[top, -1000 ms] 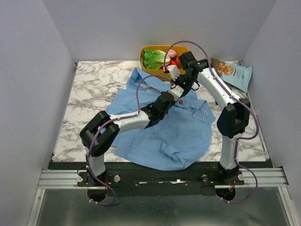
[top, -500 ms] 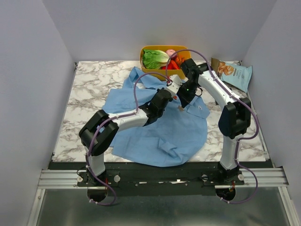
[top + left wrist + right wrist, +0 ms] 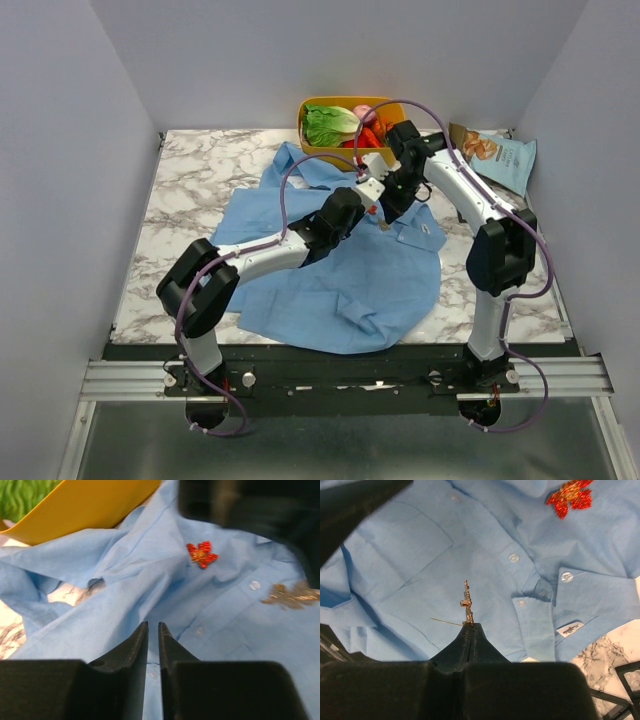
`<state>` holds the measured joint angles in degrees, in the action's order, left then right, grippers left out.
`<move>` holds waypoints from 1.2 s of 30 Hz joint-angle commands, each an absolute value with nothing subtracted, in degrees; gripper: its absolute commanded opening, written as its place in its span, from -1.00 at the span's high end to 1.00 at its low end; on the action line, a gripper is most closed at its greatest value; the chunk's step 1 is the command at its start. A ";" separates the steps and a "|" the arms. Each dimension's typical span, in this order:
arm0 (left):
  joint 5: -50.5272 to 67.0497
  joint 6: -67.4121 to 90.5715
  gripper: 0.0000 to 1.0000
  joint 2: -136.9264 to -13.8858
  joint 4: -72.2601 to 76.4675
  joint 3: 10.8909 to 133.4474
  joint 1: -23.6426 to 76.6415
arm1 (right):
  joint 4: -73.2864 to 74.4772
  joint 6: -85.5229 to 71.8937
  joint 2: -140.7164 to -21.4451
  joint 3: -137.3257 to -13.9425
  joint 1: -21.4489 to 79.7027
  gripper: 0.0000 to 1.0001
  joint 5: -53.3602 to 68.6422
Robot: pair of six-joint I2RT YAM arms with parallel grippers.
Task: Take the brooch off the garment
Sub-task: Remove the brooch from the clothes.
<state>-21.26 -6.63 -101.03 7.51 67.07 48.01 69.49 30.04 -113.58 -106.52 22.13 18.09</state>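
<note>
The light-blue garment (image 3: 340,285) lies spread on the marble table. My right gripper (image 3: 471,626) is shut on the brooch (image 3: 466,604), a tiny tan ornament with a thin pin sticking out sideways. It holds the brooch just above the shirt front, near the button placket. The brooch also shows in the left wrist view (image 3: 291,594) and in the top view (image 3: 383,227). My left gripper (image 3: 153,625) hovers over the shirt (image 3: 125,590), its jaws nearly together with blue cloth between them. The red-orange flower ornament (image 3: 202,554) stays pinned just beyond it.
A yellow bowl (image 3: 316,106) with lettuce and other food stands behind the shirt collar. A snack bag (image 3: 497,155) lies at the back right. The shirt's collar label (image 3: 568,628) lies by the marble table (image 3: 615,652).
My right gripper moved slightly over the shirt front and now holds the brooch off the cloth. The shirt's right side shifted slightly toward the left. The left arm shifted slightly.
</note>
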 commanded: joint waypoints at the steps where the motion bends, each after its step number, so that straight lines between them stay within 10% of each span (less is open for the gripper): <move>1: -12.66 -5.01 0.41 -98.70 5.10 66.71 48.08 | 65.74 27.34 -113.81 -109.42 21.80 0.99 18.28; 22: -4.31 -0.97 -0.08 -101.42 0.09 72.33 47.90 | 62.40 24.52 -117.33 -110.39 22.32 0.99 23.03; 36: -5.10 -1.66 0.52 -100.47 -3.51 74.09 46.41 | 62.14 25.92 -111.98 -104.70 23.03 0.99 26.37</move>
